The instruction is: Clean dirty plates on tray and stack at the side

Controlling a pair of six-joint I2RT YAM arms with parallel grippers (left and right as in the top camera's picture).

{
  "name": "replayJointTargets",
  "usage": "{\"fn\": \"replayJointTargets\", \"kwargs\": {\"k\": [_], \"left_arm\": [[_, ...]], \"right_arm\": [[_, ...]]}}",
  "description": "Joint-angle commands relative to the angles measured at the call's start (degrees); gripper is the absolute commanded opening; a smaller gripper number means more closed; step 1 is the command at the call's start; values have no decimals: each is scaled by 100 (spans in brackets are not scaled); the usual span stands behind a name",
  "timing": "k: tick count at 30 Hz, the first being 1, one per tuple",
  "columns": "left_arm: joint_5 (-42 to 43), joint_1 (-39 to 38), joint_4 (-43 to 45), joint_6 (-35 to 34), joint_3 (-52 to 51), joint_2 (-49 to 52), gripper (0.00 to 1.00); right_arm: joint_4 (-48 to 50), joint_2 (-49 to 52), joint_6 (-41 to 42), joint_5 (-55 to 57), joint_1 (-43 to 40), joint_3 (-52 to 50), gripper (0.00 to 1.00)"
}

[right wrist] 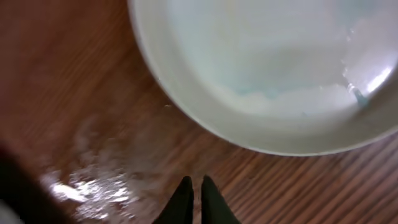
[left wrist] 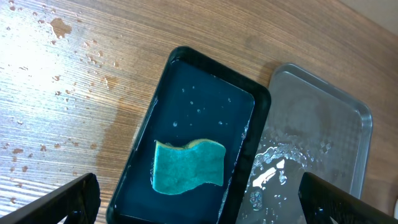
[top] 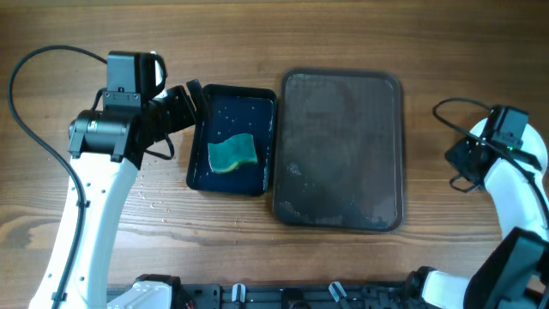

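Plate on the wood by my right jaws

Plate point(right wrist: 267, 68) shows in my right wrist view: white, wet and glossy inside, sitting on the table point(top: 343, 34) and filling the top of that view. Its rim curves just ahead of my right gripper point(right wrist: 193, 190). I can make out part of it from overhead, where my right arm sits at the far right edge, well apart from the tray point(top: 341, 86).

My right jaws are closed to a thin slit, tips almost touching, and they hold nothing. They point at the wood just short of the rim, not touching it. A wet patch point(right wrist: 93, 186) shines on the wood to one side of them.

My left gripper point(left wrist: 199, 186) is spread wide, one finger at each lower corner of its wrist view, and it grips nothing. It hangs over the far end of the tub point(top: 240, 99), a dark tub of water that lies just beside the tray's left edge. A teal sponge point(top: 232, 153) lies in the tub between my fingers' lines, not touching either.

The tray is grey, with puddles along the side next to the tub. Drops point(top: 150, 202) dot the table left of the tub
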Motion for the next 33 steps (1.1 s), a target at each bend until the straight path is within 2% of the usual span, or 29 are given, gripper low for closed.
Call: {"fn": "replayJointTargets", "kwargs": {"k": [1, 2, 7, 10, 11, 12, 15, 19, 20, 22, 26, 28, 30, 33], "left_arm": [[48, 48, 13, 31, 76, -35, 100], [48, 48, 13, 31, 76, -35, 100], [48, 48, 13, 31, 76, -35, 100], [48, 48, 13, 31, 76, -35, 100], [48, 48, 13, 31, 76, -35, 100], [48, 48, 13, 31, 76, -35, 100], [48, 48, 13, 31, 76, -35, 100], [48, 48, 13, 31, 76, -35, 100], [50, 48, 13, 31, 76, -35, 100], [48, 48, 13, 31, 76, -35, 100], [48, 48, 13, 31, 76, -35, 100], [48, 48, 13, 31, 76, -35, 100], [48, 48, 13, 31, 76, -35, 100], [48, 48, 13, 31, 76, -35, 100]], "right_arm": [[-129, -525, -588, -1635, 15, 356, 17], [-162, -662, -695, -2085, 17, 409, 20], [-249, -1860, -1534, -5302, 431, 629, 21], [-293, -2573, -1523, -5674, 1064, 627, 31], [-337, -2889, -1488, -5668, 1421, 627, 44], [-369, -3080, -1425, -5639, 1663, 627, 99], [-393, -3473, -828, -5589, 2223, 627, 100], [-424, -3700, 1119, -5595, 2551, 623, 100], [-525, -3709, 1228, -5574, 2551, 623, 100], [-597, -3687, 1005, -5488, 2524, 623, 100], [-544, -3783, 52, -5700, 2551, 621, 100], [-402, -4079, -706, -5495, 2662, 608, 100], [-164, -4494, -1467, -4802, 2820, 518, 100], [-68, -5099, -1956, -3467, 2959, 260, 100]]}}
